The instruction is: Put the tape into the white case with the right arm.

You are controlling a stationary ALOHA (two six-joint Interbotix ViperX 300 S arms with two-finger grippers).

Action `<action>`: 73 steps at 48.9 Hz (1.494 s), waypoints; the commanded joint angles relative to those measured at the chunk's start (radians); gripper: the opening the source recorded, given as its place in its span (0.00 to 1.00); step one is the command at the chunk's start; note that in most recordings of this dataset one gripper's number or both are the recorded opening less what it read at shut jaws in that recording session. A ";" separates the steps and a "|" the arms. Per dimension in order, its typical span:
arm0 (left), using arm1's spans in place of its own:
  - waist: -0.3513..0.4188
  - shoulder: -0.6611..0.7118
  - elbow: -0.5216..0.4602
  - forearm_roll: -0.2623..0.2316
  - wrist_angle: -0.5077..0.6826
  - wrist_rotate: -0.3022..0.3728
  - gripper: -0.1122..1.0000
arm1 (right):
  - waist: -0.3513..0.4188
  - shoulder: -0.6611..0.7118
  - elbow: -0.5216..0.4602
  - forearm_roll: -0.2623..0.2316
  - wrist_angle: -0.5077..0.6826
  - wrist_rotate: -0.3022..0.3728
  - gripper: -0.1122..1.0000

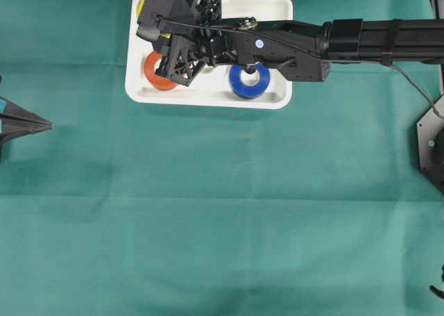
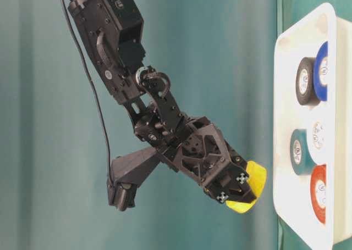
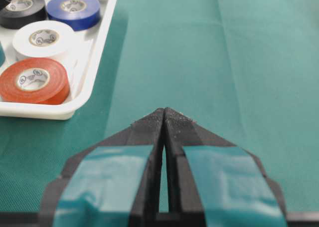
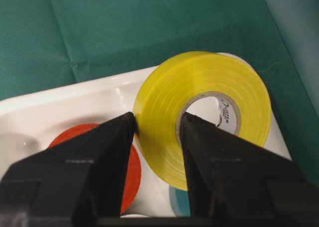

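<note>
My right gripper (image 4: 158, 118) is shut on a yellow tape roll (image 4: 209, 82). One finger presses the roll's outer face and the other sits inside its core. The roll hangs on edge just above the far-left corner of the white case (image 4: 60, 107). From table level the tape (image 2: 256, 178) is a short gap off the case (image 2: 286, 123), gripper (image 2: 242, 198) behind it. In the overhead view the right arm (image 1: 361, 38) reaches across the case (image 1: 277, 101), hiding most of the roll. My left gripper (image 3: 164, 110) is shut and empty, resting at the left edge (image 1: 48, 125).
Other rolls lie flat in the case: orange (image 3: 32, 80), white (image 3: 45, 40), blue (image 3: 75, 10), black (image 3: 20, 10) and teal (image 2: 300, 151). Green cloth (image 1: 222, 226) covers the table around the case.
</note>
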 commanded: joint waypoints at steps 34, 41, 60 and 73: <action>0.002 0.008 -0.012 -0.002 -0.011 0.000 0.11 | -0.003 -0.301 0.276 -0.009 0.094 0.000 0.55; 0.002 0.006 -0.011 -0.002 -0.011 0.002 0.11 | -0.003 -0.396 0.403 -0.008 0.087 0.002 0.55; 0.002 0.008 -0.011 -0.002 -0.011 0.002 0.11 | -0.026 -0.618 0.647 -0.014 0.061 0.000 0.55; 0.003 0.008 -0.011 -0.002 -0.011 0.002 0.11 | -0.057 -0.805 0.841 -0.014 -0.098 0.000 0.55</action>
